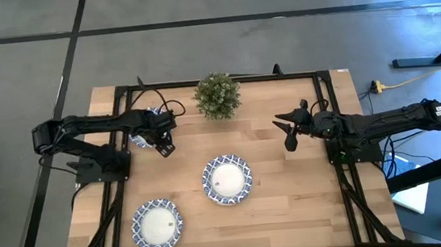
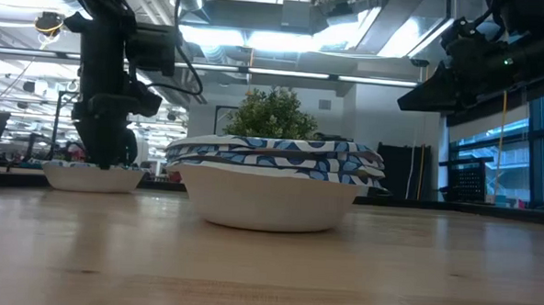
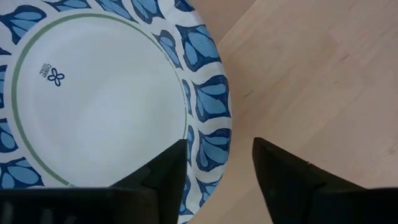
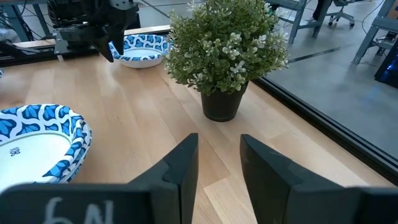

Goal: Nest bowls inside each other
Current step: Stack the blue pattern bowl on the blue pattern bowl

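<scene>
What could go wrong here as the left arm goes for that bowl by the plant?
The left gripper straddles the far bowl's rim, jaws open; a thin rim pinch may slip or tip the bowl. The middle stack sits with rims uneven, so another bowl might seat crooked. The plant stands close by and could be clipped.

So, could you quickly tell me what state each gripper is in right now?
Left gripper: open, fingers straddling the rim of the far-left bowl, not clamped.
Right gripper: open, holding nothing, facing the potted plant.
</scene>
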### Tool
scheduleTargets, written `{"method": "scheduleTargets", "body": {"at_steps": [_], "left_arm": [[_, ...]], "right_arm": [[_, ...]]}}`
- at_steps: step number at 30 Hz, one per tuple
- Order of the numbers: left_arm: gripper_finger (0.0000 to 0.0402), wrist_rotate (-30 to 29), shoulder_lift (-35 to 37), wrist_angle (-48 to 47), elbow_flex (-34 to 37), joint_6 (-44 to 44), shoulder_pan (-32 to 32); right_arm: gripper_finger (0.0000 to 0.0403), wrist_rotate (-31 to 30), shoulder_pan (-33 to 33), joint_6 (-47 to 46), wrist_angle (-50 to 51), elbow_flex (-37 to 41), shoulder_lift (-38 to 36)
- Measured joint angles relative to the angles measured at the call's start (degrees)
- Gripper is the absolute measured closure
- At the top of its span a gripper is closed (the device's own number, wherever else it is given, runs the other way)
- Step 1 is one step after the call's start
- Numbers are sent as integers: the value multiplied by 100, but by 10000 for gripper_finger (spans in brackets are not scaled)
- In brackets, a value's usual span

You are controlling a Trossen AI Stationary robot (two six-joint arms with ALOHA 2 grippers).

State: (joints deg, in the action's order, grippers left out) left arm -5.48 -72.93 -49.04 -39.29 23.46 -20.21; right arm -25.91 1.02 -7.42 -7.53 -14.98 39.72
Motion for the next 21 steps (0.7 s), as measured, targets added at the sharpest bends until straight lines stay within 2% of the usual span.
{"method": "scheduleTargets", "body": {"at_steps": [7,21], "left_arm": [[260,0,2,26,0,0,0],[263,-2,2,23,0,26,0]], "right_arm": [[283,0,0,0,2,0,0],[283,0,0,0,0,0,0]]}}
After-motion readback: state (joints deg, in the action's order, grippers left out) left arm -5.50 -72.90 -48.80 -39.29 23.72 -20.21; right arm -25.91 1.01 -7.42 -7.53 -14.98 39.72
